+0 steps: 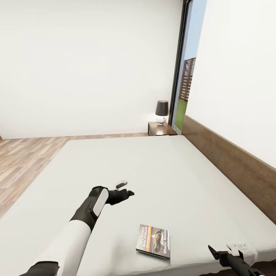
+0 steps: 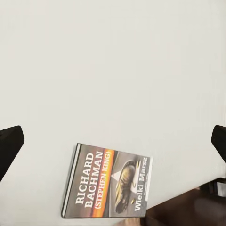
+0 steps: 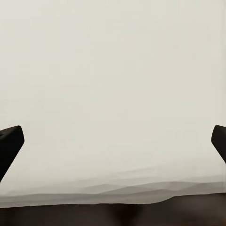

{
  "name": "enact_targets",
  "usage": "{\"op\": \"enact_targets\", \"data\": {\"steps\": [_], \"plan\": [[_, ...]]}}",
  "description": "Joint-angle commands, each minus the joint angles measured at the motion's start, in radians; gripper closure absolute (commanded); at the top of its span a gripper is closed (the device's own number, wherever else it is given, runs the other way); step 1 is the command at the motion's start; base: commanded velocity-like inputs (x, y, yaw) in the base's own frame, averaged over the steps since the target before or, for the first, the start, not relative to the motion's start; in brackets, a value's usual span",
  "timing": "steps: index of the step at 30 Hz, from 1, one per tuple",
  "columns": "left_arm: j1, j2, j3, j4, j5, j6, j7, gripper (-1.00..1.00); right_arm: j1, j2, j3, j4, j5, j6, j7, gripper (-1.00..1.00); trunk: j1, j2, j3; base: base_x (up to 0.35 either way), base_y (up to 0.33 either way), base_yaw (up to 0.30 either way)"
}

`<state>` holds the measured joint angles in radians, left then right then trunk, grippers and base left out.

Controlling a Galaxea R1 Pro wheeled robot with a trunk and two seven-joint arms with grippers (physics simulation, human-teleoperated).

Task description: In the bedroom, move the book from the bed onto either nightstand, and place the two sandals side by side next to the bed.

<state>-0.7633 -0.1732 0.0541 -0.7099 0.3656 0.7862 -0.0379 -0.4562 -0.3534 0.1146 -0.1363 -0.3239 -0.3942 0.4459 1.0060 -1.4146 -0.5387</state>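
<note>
The book [image 1: 153, 241], a dark paperback with white "RICHARD BACHMAN" lettering and an orange band, lies flat on the bed [image 1: 161, 172] near its front edge. My left gripper [image 1: 124, 189] hovers open over the mattress, up and to the left of the book. In the left wrist view the book [image 2: 110, 183] lies beyond the spread fingertips [image 2: 9, 146], untouched. My right gripper [image 1: 224, 252] is open at the bed's front right edge, to the right of the book; its fingertips [image 3: 9, 146] frame bare mattress. The nightstand [image 1: 161, 129] stands at the far corner. The sandals are out of view.
A dark-shaded lamp [image 1: 162, 111] stands on the nightstand. The brown headboard [image 1: 230, 161] runs along the bed's right side, under a white wall. A tall dark-framed window [image 1: 186, 69] is behind the nightstand. Wood-plank floor [image 1: 23, 161] lies left of the bed.
</note>
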Motion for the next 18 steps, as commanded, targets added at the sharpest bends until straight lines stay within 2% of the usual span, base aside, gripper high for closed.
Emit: {"op": "enact_targets", "data": {"steps": [1, 10, 18], "plan": [[-0.001, -0.001, 0.005, 0.0, 0.004, 0.006, 0.001, -1.0, -0.001, -0.001, 0.008, 0.001, -0.011, -0.003, 0.004, -1.0, 0.0, -0.001, -0.001, 0.0, 0.0, 0.0], [-0.001, -0.001, -0.012, 0.004, 0.016, 0.005, 0.01, -1.0, -0.001, -0.001, 0.008, 0.001, -0.011, -0.003, 0.004, -1.0, 0.0, -0.001, -0.001, 0.0, 0.0, 0.0], [-0.001, -0.001, -0.013, 0.003, 0.016, 0.004, 0.007, -1.0, -0.001, -0.001, 0.008, 0.001, -0.011, -0.003, 0.005, -1.0, 0.0, -0.001, -0.001, 0.0, 0.0, 0.0]]}}
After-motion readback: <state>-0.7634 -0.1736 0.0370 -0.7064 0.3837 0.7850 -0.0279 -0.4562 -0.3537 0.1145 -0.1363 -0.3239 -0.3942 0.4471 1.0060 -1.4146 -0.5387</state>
